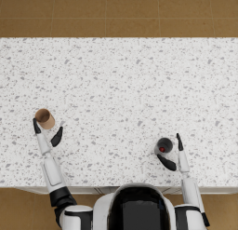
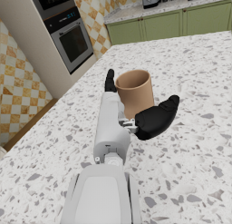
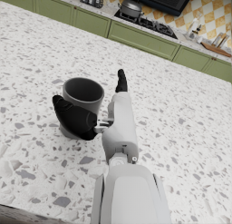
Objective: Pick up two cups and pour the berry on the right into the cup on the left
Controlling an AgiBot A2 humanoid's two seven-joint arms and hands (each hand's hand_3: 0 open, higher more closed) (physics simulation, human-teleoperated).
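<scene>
On the left of the speckled counter [image 1: 121, 75], the brown cup [image 1: 44, 118] stood upright, around the middle of the counter's depth. The left hand [image 1: 46, 133] was right beside it with its fingers spread: one dark finger reached up along the outer side of the cup and the thumb [image 2: 156, 119] lay on the inner side, so the cup sat in the open gap between them. In the left wrist view the palm seemed very close to the cup wall, but I cannot tell whether it really touched; the fingers were not closed around it.

On the right, the dark grey cup [image 1: 164, 145] also stood upright, and a small red berry [image 1: 161, 150] was visible at its bottom. The right hand [image 1: 174, 154] was spread in the same way, with the thumb [image 3: 72, 119] on the inner side of the cup and a long finger beyond it on the outer side.

Each cup lay directly ahead of its own hand, with its long axis vertical, so I judge each hand needed only to close sideways around the wall. The two cups were well apart, so after lifting they had to be brought together before pouring.
</scene>
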